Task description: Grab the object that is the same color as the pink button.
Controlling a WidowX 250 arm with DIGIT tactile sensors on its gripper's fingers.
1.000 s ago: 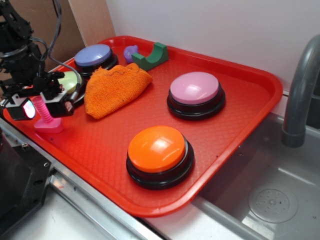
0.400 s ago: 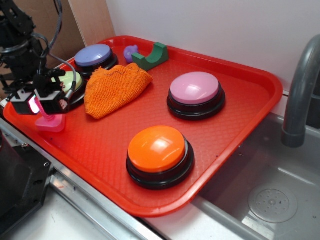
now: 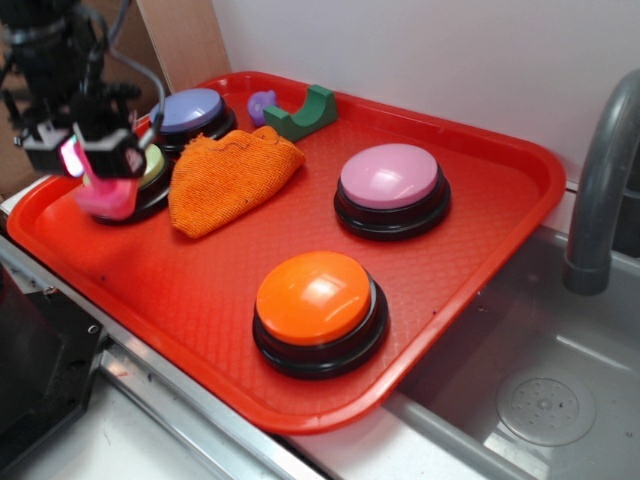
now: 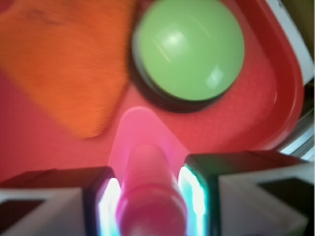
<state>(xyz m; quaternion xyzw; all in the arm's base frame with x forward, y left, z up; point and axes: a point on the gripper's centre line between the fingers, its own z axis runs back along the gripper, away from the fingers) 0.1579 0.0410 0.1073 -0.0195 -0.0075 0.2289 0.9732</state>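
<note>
My gripper (image 3: 88, 157) is shut on the hot-pink toy bolt (image 3: 104, 197) and holds it lifted above the red tray (image 3: 500, 200) at the far left, in front of the green-topped button (image 3: 152, 170). In the wrist view the bolt's shaft (image 4: 150, 191) sits between my two lit fingers (image 4: 109, 206), its flat base pointing toward the green button (image 4: 189, 49). The pink button (image 3: 391, 188), pale pink dome on a black base, stands at the tray's right middle, far from my gripper.
An orange cloth (image 3: 228, 175) lies beside my gripper. A purple-topped button (image 3: 188, 115), a small purple piece (image 3: 262, 103) and a green arch block (image 3: 303, 113) stand at the back. An orange button (image 3: 318, 310) is at the front. A sink and faucet (image 3: 600, 200) are to the right.
My gripper closed on the pink bolt and lifted it off the tray, moving up and back toward the green button.
</note>
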